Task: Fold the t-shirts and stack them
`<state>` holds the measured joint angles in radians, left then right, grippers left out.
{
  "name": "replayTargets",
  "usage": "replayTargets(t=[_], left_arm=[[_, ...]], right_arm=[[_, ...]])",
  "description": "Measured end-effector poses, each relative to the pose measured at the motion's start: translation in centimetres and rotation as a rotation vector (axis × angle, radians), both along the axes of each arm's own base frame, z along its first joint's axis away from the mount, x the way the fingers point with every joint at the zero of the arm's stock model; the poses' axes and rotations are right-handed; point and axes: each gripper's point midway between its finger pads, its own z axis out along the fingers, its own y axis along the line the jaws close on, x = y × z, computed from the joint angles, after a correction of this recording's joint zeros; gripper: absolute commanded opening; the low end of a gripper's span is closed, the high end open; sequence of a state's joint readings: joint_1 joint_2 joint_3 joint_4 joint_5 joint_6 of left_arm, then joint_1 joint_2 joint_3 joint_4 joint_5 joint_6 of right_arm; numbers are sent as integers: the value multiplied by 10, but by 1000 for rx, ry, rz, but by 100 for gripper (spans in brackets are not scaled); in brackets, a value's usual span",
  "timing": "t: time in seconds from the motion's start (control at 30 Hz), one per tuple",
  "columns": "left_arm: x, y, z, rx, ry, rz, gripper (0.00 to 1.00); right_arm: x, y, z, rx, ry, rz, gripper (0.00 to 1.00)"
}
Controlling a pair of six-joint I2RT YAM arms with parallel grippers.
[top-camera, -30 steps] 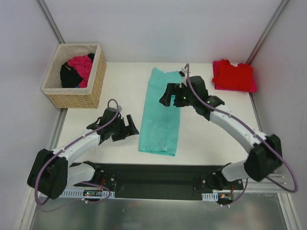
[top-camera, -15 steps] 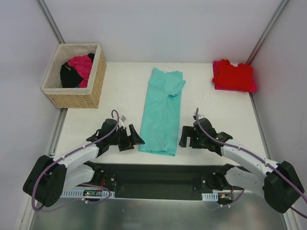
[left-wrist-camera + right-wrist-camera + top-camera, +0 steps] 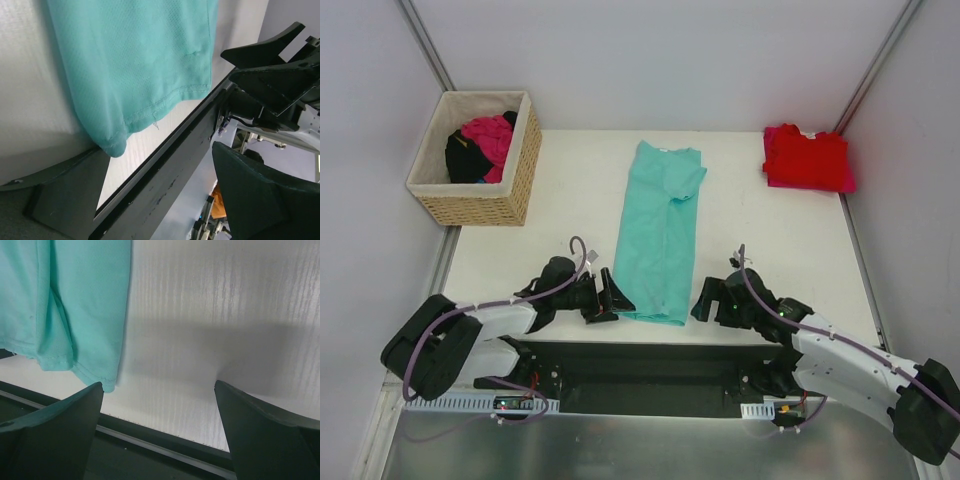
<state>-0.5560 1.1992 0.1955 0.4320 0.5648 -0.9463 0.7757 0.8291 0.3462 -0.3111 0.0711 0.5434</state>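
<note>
- Firstly, top view: a teal short-sleeved cloth t-shirt (image 3: 660, 235) lies flat on the white desk (image 3: 770, 240) as a long narrow strip. It runs from the far middle toward the near edge, with one sleeve turned over near the collar.
- A red folded t-shirt (image 3: 807, 158) sits at the far right corner, well apart from the teal one.
- A woven straw basket (image 3: 470, 205) stands at the far left and holds a pink cloth (image 3: 488, 135) and a black cloth (image 3: 465, 158).
- The left tool (image 3: 610, 302) lies low at the near left corner of the teal hem. The right tool (image 3: 703, 300) lies just beside the near right corner. Both are released and grasp nothing.
- Left wrist view: the left tool (image 3: 155, 150) stands wide apart. The teal hem corner (image 3: 115, 145) droops at the tip of one finger (image 3: 65, 195); contact cannot be confirmed. The desk's dark front rail (image 3: 165, 175) runs beneath, and the right tool (image 3: 270, 75) shows beyond it.
- Right wrist view: the right tool (image 3: 159, 385) is spread wide over bare desk (image 3: 225, 300). The teal hem corner (image 3: 107, 385) is just beside the tip of one finger (image 3: 55, 435), and no cloth lies between the jaws.
</note>
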Motion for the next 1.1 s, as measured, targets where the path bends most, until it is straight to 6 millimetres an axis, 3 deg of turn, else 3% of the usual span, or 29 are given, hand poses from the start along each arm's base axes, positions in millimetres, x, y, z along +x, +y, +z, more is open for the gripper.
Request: replayTargets(t=[0.37, 0.8, 0.9, 1.1], left_arm=[[6, -13, 0, -58, 3, -31, 83], [5, 13, 3, 107, -64, 12, 78], [5, 17, 1, 130, -62, 23, 75], [10, 22, -8, 173, -54, 52, 60]], right_arm=[[6, 14, 2, 53, -31, -48, 99], [14, 31, 2, 77, -44, -48, 94], [15, 38, 2, 76, -42, -34, 93], [12, 41, 3, 77, -43, -20, 93]])
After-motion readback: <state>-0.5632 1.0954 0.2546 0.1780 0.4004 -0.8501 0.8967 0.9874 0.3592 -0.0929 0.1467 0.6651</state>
